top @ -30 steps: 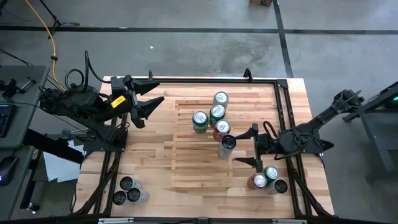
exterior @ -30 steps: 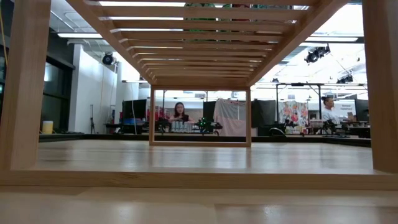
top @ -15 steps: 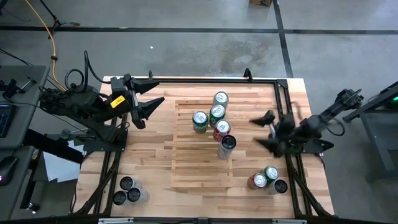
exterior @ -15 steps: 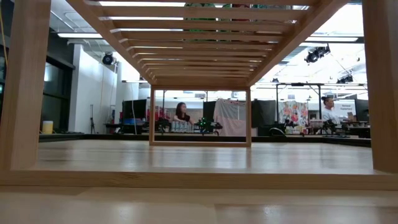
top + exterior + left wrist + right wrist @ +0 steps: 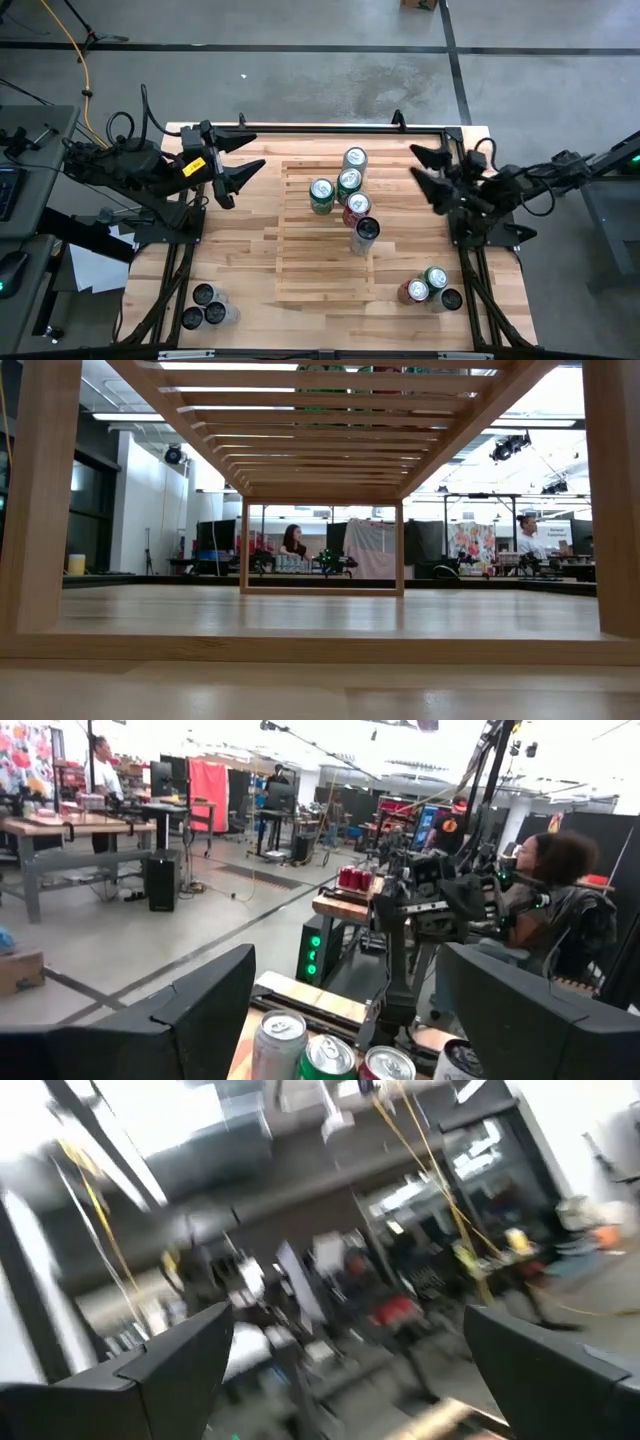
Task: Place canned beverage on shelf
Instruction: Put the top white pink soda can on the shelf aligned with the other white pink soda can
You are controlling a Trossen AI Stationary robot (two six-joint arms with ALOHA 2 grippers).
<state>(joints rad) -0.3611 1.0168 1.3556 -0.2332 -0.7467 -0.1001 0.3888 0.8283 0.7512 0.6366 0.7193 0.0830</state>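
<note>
Shelf: the shelf (image 5: 325,235) of pale slats sits mid-frame in the high view, on the butcher-block table (image 5: 230,260).
Cans placed: five cans stand on the slats toward its upper right: silver can (image 5: 355,159), two green cans (image 5: 349,181) (image 5: 321,193), red can (image 5: 357,206) and dark can (image 5: 366,231), closely clustered.
Cans waiting: three cans (image 5: 428,287) stand off the shelf at lower right; a dark trio (image 5: 207,306) sits at lower left.
Right gripper: the right gripper (image 5: 428,172) hangs at upper right, beside the shelf's edge, fingers spread and empty, well apart from the waiting cans.
Left gripper: the left gripper (image 5: 238,165) waits at upper left, fingers parted, holding nothing.
Step, as I judge it: drawing the empty right gripper up and back.
Doing it well: keep the fingers clear of the cans so nothing tips.
</note>
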